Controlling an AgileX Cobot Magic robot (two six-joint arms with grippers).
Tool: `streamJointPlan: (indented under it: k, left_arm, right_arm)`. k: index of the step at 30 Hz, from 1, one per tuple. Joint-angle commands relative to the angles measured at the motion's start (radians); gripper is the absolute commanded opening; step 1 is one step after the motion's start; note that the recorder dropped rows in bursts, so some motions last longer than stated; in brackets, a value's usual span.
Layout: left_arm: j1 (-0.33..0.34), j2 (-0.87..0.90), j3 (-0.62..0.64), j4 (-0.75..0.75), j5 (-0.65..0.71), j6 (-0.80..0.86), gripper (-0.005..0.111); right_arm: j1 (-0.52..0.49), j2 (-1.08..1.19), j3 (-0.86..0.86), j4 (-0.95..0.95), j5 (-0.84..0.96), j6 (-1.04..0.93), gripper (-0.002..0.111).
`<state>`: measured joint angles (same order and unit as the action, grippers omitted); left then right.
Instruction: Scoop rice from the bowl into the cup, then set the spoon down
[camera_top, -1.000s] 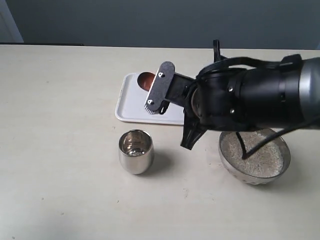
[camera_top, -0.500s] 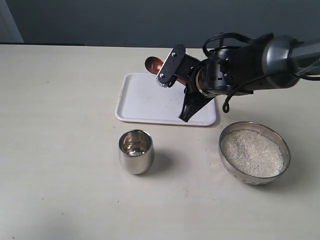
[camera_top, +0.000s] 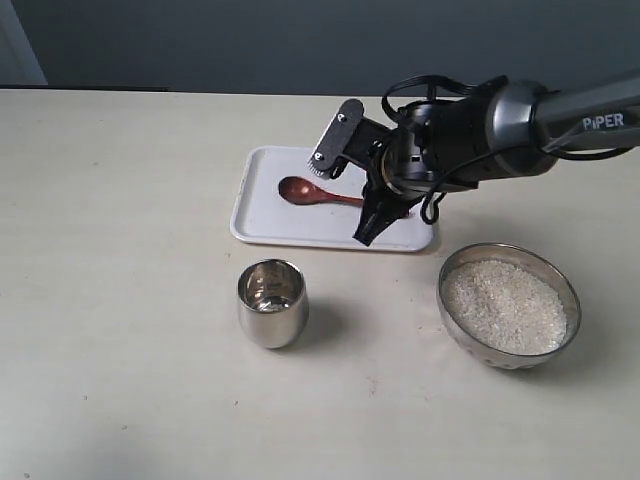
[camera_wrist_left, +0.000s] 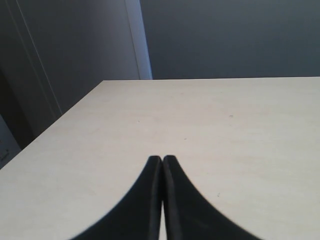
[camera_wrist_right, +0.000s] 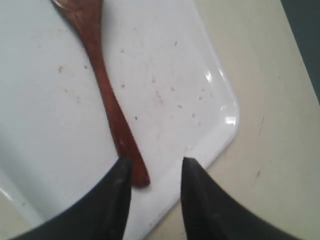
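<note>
Lowered from mid-air, now laying spoon (camera_top: 303, 191) on tray (camera_top: 262, 217); holding right gripper (camera_wrist_right: 155, 163) parted, left gripper (camera_wrist_left: 162, 160) pressed together; next, probably just lifting clear.

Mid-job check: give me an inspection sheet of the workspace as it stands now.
Surface: beige table, a few faint marks.
Job's things: spoon lies flat on the white tray; bowl holds rice; cup upright, apart from the tray, contents unclear.
Clutter: small brown specks on the tray; otherwise nothing seen.
Grippers: right gripper open, straddling the spoon's handle end, not gripping; left gripper shut, empty, above bare table.
Cables: black cables loop on the right arm, off the items.
Surroundings: dark wall; pale door frame.
</note>
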<state>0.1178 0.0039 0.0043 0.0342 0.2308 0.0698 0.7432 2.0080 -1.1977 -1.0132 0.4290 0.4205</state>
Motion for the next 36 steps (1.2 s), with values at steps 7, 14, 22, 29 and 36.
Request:
streamJointPlan:
  k: [7, 14, 22, 29, 36]
  left_arm:
    - [0.0, -0.004, -0.004, -0.003, -0.013, -0.005, 0.0]
    - [0.0, -0.004, -0.004, -0.003, -0.013, -0.005, 0.0]
    - [0.0, -0.004, -0.004, -0.003, -0.013, -0.005, 0.0]
    - [0.0, -0.004, -0.004, -0.003, -0.013, -0.003, 0.0]
    - [0.0, -0.004, -0.004, -0.003, -0.013, -0.003, 0.0]
  right_arm:
    - [0.004, -0.233, -0.004, 0.175, 0.211, 0.002, 0.005]
    - [0.006, -0.49, -0.004, 0.378, 0.381, 0.002, -0.001]
    - [0.042, -0.807, 0.01, 0.508, 0.548, 0.0, -0.001]
    - [0.085, -1.051, 0.068, 0.668, 0.696, -0.004, -0.001]
    - [0.085, -1.221, 0.076, 0.796, 0.792, 0.002, -0.001]
